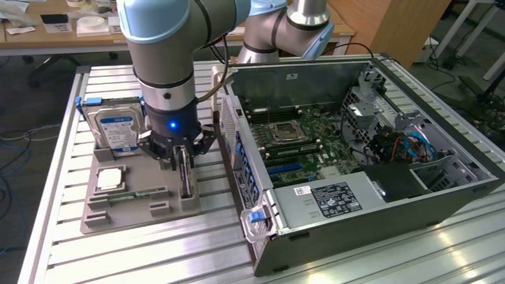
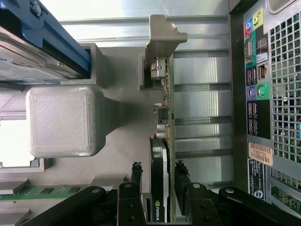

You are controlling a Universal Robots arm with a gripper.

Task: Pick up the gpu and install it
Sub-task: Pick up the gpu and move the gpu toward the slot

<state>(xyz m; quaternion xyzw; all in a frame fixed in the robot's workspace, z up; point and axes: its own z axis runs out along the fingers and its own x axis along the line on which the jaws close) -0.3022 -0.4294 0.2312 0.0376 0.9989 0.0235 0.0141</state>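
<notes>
An open computer case (image 1: 379, 228) stands beside the gripper (image 1: 184, 158), no card fitted inside it. Under the gripper a grey holder (image 1: 134, 216) carries the gpu (image 1: 186, 180) on edge, between the spread fingers (image 2: 129, 200): not yet gripped or lifted, nothing installed.

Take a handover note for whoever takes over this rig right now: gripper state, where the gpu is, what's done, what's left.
Gripper: open, straddling the gpu, not clamped on it.
The gpu stands on edge in its slot on the grey holder tray, beside the computer case, which lies open on its side.
Done: gripper lined up over the card.
Left: gripping, lifting and installing. The card is not yet in the case.
</notes>
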